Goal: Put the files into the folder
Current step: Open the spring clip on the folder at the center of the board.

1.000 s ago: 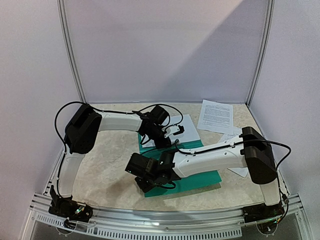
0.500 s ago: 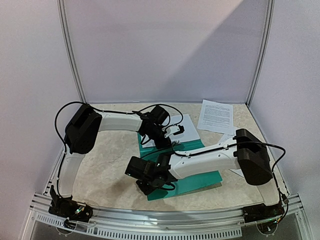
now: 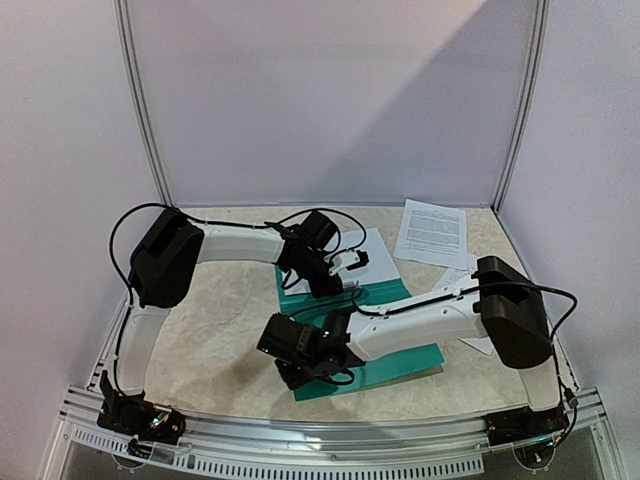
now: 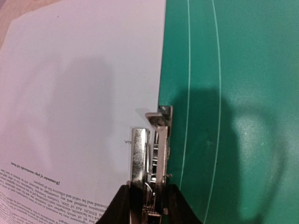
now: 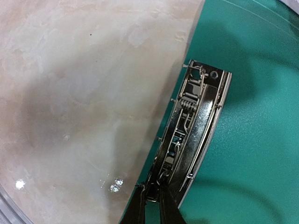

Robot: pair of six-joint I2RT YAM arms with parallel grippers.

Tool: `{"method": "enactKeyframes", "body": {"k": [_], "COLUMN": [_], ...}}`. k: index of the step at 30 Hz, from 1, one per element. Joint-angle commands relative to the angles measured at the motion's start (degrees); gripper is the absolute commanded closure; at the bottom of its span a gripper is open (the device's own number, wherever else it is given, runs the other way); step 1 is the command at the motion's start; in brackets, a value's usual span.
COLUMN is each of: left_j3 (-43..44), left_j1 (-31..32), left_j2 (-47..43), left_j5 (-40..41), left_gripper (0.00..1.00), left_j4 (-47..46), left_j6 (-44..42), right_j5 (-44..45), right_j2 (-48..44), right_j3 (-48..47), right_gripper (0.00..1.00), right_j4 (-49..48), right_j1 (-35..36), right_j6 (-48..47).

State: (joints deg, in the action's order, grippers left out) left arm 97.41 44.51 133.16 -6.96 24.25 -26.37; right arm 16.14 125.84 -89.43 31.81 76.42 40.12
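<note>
- Left gripper (image 4: 149,207): its two black fingers (image 4: 120,206) are closed against either side of the far metal clip (image 4: 152,149). This clip stands inside the open folder, where teal meets white paper.
- Right gripper (image 5: 153,207): its fingers are pinched together on the lower end of the near metal clip (image 5: 194,126). This is a long chrome spring mechanism lying along the folder's edge, just beside bare table.
- Folder (image 3: 400,362): teal-green, lying flat on the table (image 3: 220,330) towards the front and middle, beneath both wrists. In the left wrist view two thin pale lines run down its surface.
- Files, first sheet (image 4: 70,93): its long edge meets the folder at the far metal clip, and it lies over the teal. Most of the visible part is blank. Dense print fills the lower left corner, seen upside down. One short bracketed line appears to begin "Remainder of page", and the rest is too small to read.
- Files, second sheet (image 3: 432,233): it lies at the far right of the table, well apart from the folder, its print too small to read.
- Files, third sheet (image 3: 470,342): largely hidden under the right arm.
</note>
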Motion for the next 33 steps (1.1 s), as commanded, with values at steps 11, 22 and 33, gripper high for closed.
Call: {"method": "enactKeyframes", "body": {"k": [11, 22, 33], "left_j3": [-5.8, -5.8, -5.9], "left_j1": [0.5, 0.6, 0.7], "left_j2": [9.7, 9.7, 9.7], "left_j5": [6.4, 6.4, 6.6], "left_gripper": [0.86, 0.86, 0.86], "left_j4": [14.3, 14.3, 14.3], "left_j6": [-2.4, -2.3, -2.4], "right_j5": [-5.6, 2.0, 5.8], "right_j2": [-0.8, -0.1, 9.5], "right_j3": [20.6, 9.0, 5.0], "right_gripper": [1.00, 1.00, 1.00], "right_j4": [-3.1, 8.6, 22.9], "right_j1": [-5.1, -4.5, -3.1], "right_j6": [16.6, 8.4, 7.4]}}
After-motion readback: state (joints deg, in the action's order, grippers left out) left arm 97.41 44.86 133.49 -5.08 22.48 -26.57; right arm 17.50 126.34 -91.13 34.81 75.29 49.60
